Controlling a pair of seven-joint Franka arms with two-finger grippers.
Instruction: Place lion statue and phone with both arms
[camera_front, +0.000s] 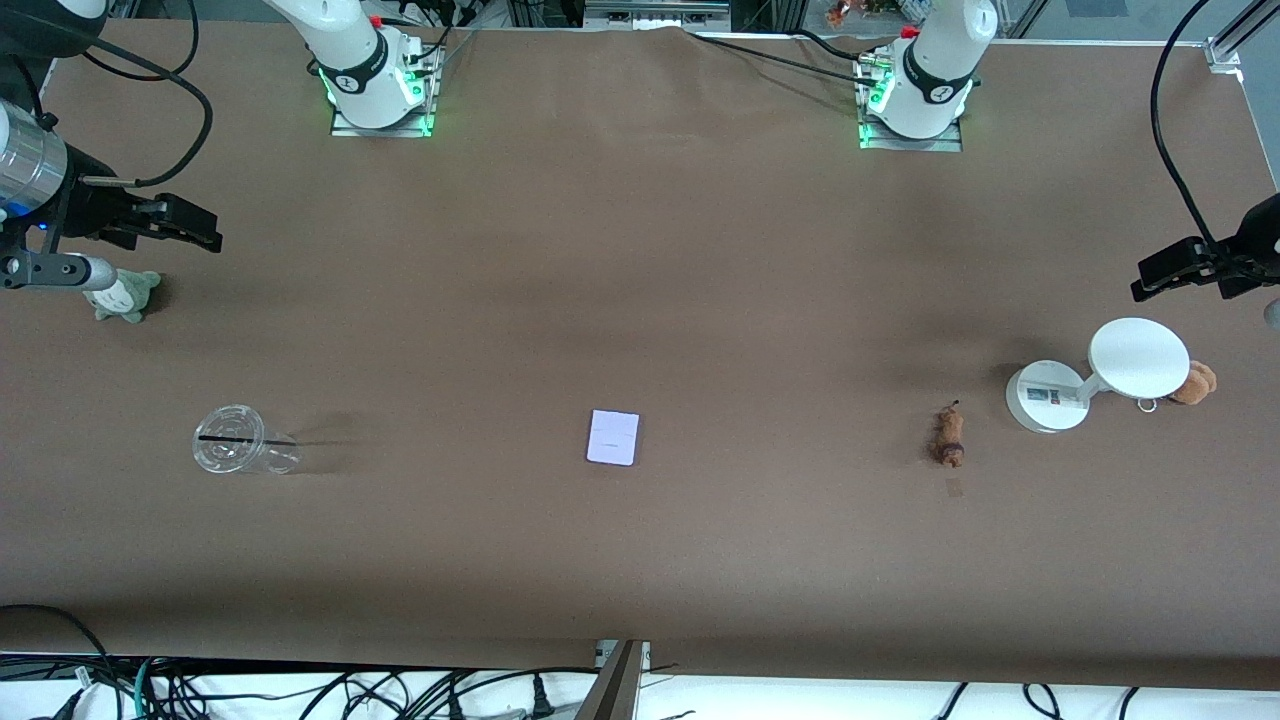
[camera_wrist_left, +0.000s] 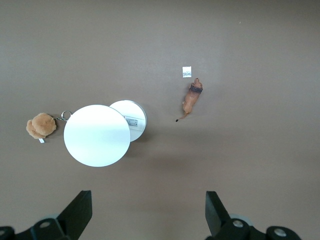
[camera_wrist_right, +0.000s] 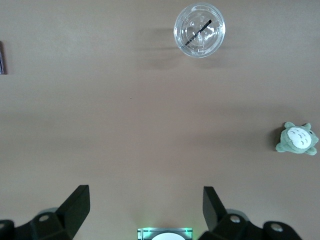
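Overall, the front view alone shows the whole table (camera_front: 640, 250) with both task items: the phone (camera_front: 613, 438) lies flat near mid-table, and the lion statue (camera_front: 949, 437) lies toward the left arm's end, well apart from the phone.

The left wrist view shows the lion statue (camera_wrist_left: 191, 98) in more detail, lying on its side with the dark mane end just beside a small pale square tab (camera_wrist_left: 187, 72) and its thin tail pointing toward a white stand (camera_wrist_left: 107, 131) made of two round discs. A brown plush bear (camera_wrist_left: 40, 125) on a keyring lies at the stand's larger disc. The phone does not appear in this view.

The right wrist view shows a clear plastic cup (camera_wrist_right: 199, 37) with a black straw and a grey-green plush toy (camera_wrist_right: 297, 139); only a dark sliver at the picture's edge may be the phone.

The left gripper (camera_front: 1160, 275) hangs over the table edge at the left arm's end, above the white stand (camera_front: 1095, 375), fingers (camera_wrist_left: 77, 212) spread wide and empty. The right gripper (camera_front: 190, 228) hangs over the right arm's end, above the grey-green plush toy (camera_front: 125, 296), fingers (camera_wrist_right: 75, 209) likewise spread wide, holding nothing.
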